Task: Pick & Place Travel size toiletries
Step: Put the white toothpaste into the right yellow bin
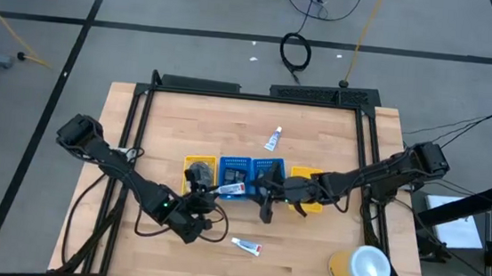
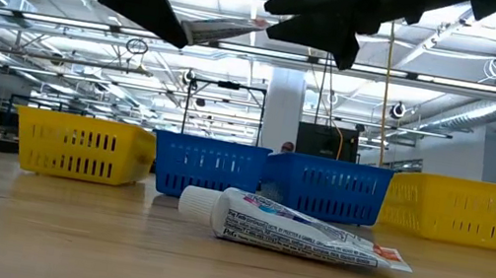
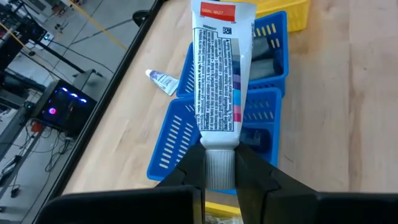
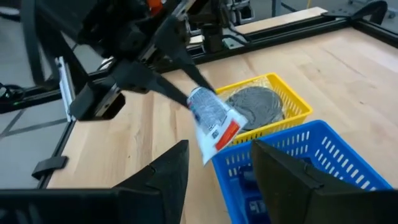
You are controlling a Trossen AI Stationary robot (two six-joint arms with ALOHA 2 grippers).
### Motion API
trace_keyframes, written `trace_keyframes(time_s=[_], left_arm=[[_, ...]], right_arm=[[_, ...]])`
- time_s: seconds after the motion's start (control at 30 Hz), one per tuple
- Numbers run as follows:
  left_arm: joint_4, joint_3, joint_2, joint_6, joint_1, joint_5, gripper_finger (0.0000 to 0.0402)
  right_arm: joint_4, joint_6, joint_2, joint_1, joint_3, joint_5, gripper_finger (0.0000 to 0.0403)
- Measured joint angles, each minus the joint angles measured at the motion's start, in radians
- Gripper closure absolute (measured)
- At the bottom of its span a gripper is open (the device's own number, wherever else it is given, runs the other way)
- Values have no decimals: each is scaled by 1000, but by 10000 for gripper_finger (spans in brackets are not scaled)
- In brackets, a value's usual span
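Observation:
My left gripper [image 1: 214, 192] is shut on a white tube with a red end [image 1: 231, 188] and holds it above the left blue tray [image 1: 234, 166]. The tube also shows in the left wrist view [image 3: 219, 74] and the right wrist view [image 4: 214, 121]. My right gripper [image 4: 217, 171] is open and empty, beside the second blue tray [image 1: 267, 168], facing the held tube. A grey mesh pad [image 4: 255, 102] lies in the left yellow tray [image 1: 201, 165]. Another red-ended tube [image 1: 246, 245] lies flat on the table near the front, and a blue-ended tube [image 1: 274, 139] lies farther back. My left gripper pinches the tube's ribbed white cap end [image 3: 219, 168] between its two fingers. The fingers come about level from the table's near left, and the tube sticks out ahead along them. The tube is lifted clear, its red end [image 3: 221, 11] out over the blue trays.
Four trays stand in a row mid-table: yellow, blue, blue, and yellow [image 1: 308, 177]. Dark small items lie in the blue trays [image 3: 267, 50]. A large yellow-and-white cylinder [image 1: 362, 266] stands at the near right. Bare wood lies in front of and behind the trays.

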Motion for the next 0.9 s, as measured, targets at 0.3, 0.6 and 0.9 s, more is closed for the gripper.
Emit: trace_keyframes(time_s=[0.3, 0.6, 0.9], left_arm=[[3, 0, 0, 0, 0, 1, 362], [5, 0, 0, 5, 1, -12, 362], [6, 0, 0, 3, 1, -15, 362]], right_arm=[[13, 11, 0, -28, 0, -59, 274], [68, 2, 38, -37, -1, -75, 308], [62, -80, 34, -39, -2, -120, 396]])
